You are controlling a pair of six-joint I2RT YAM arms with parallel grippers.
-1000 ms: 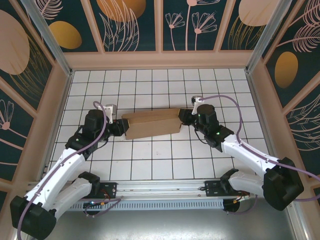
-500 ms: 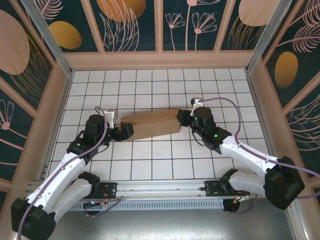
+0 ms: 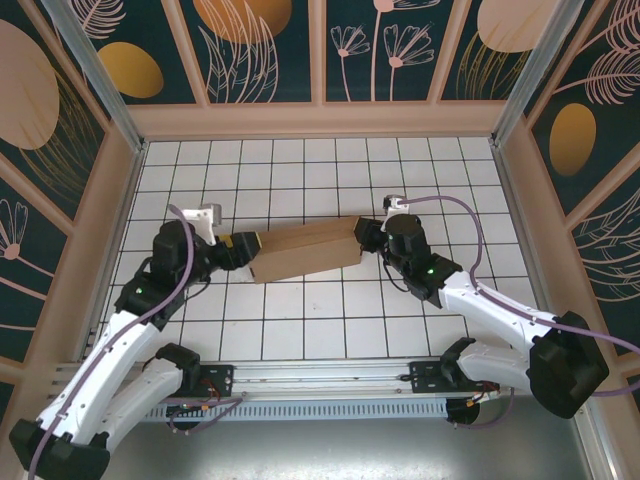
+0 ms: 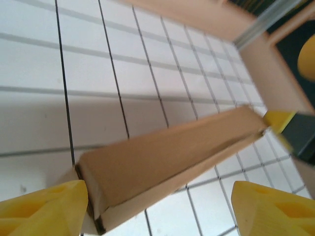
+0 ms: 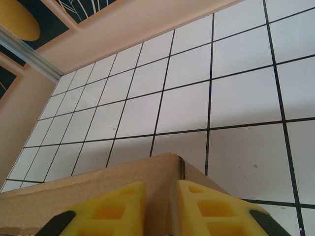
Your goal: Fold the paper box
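Mid-table over the white tiles (image 3: 300, 330), your paper box (image 3: 305, 250) sits as a long, flat brown block.
Its long axis runs left to right across the table, with the right end angled slightly toward the far wall (image 3: 320, 118). Your right gripper (image 3: 366, 238) has its yellow fingers (image 5: 118, 204) almost together, pinching the box's right end. Your left gripper (image 3: 238, 252) is at the left end with its fingers (image 4: 44, 209) spread wide. That end sits beyond their tips, unclamped.
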